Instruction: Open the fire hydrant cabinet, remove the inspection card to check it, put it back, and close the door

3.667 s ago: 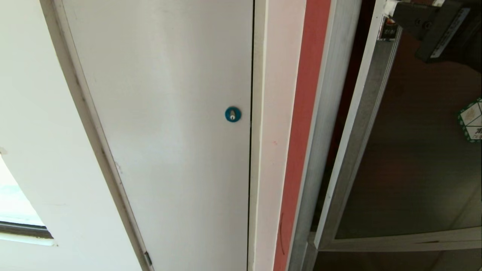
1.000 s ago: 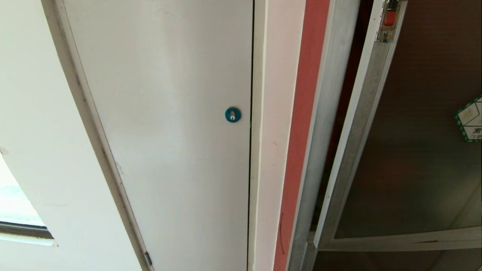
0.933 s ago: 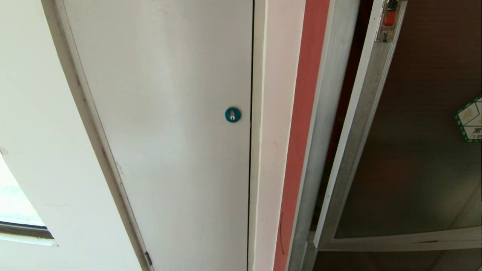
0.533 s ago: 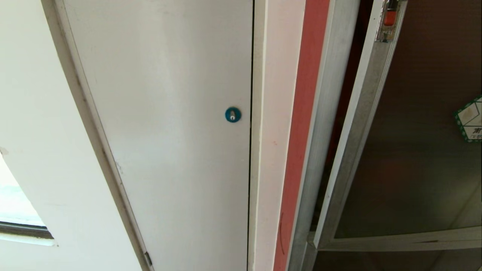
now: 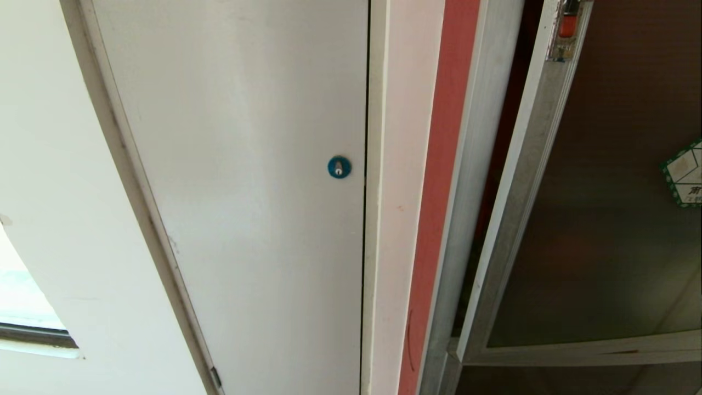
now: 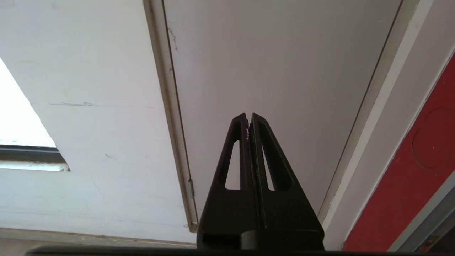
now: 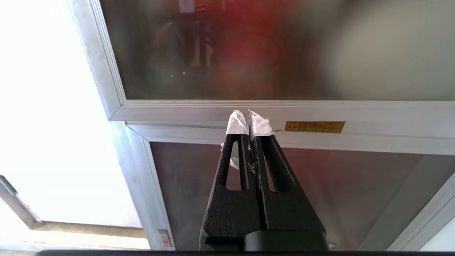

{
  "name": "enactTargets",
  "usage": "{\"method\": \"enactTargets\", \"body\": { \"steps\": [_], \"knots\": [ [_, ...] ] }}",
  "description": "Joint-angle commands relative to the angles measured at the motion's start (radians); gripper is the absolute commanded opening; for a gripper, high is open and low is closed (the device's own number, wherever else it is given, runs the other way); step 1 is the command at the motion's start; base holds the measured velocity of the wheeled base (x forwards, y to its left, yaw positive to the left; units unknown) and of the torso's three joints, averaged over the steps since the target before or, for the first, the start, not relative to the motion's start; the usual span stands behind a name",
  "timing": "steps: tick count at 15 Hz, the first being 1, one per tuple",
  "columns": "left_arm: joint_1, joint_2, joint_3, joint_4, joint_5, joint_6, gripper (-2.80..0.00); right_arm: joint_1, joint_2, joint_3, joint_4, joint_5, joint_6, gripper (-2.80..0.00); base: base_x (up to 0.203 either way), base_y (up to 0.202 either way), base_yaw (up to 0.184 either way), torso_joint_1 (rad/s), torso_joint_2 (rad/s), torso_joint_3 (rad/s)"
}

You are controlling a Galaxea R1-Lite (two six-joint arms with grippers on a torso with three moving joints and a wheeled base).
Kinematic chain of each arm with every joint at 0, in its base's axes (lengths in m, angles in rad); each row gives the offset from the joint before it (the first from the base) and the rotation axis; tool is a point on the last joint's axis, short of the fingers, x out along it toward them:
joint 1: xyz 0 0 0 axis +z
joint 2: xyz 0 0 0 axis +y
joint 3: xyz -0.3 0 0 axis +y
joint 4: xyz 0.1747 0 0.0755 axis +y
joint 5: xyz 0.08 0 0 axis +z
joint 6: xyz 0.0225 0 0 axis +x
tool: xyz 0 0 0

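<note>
Both grippers are looking pretty much identical: matte black, tapering to a point, each finger showing a long triangular cutout. The left gripper (image 6: 248,115) is running bare black tips. The right gripper (image 7: 248,113) is wearing crinkly white tape wrapped round both fingertips (image 7: 237,122), fraying a bit.

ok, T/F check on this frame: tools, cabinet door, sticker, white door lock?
1. The cabinet door stands ajar from its frame. True.
2. The right tool is open. False: it is shut, its white-wrapped tips together and holding nothing.
3. The left tool is shut and faces the white door. True.
4. The white door's lock is red. False: it is a round blue lock.
5. The inspection card is in a tool. False: both tools are empty and no card is in view.
6. A green-bordered sticker is on the door's glass. True.
</note>
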Motion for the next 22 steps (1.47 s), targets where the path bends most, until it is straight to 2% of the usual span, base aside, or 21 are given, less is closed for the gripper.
{"method": "enactTargets", "body": {
  "steps": [1,13,14,16,19,22],
  "knots": [
    [0.0,0.001,0.0,0.0,0.0,0.0,-2.8,0.0,0.0,0.0,0.0,0.0,0.001,-2.8,0.0,0.0,0.0,0.0,0.0,0.0],
    [0.0,0.001,-0.027,-0.008,-0.004,0.005,-2.8,0.0,0.0,0.0,0.0,0.0,0.001,-2.8,0.0,0.0,0.0,0.0,0.0,0.0],
    [0.0,0.006,-0.07,-0.007,-0.025,0.003,-2.8,0.0,0.0,0.0,0.0,0.0,0.002,-2.8,0.0,0.0,0.0,0.0,0.0,0.0],
    [0.0,0.087,-0.147,-0.006,-0.139,0.0,-2.8,0.0,0.0,0.0,0.0,0.0,0.002,-2.8,0.0,0.0,0.0,0.0,0.0,0.0],
    [0.0,0.34,-0.281,-0.011,-0.292,-0.008,-2.8,0.0,0.0,0.0,0.0,0.0,0.001,-2.8,0.0,0.0,0.0,0.0,0.0,0.0],
    [-0.019,0.656,-0.443,-0.04,-0.412,-0.01,-2.8,0.0,0.0,0.0,0.0,0.0,0.002,-2.8,0.0,0.0,0.0,0.0,0.0,0.0]
  ]
}}
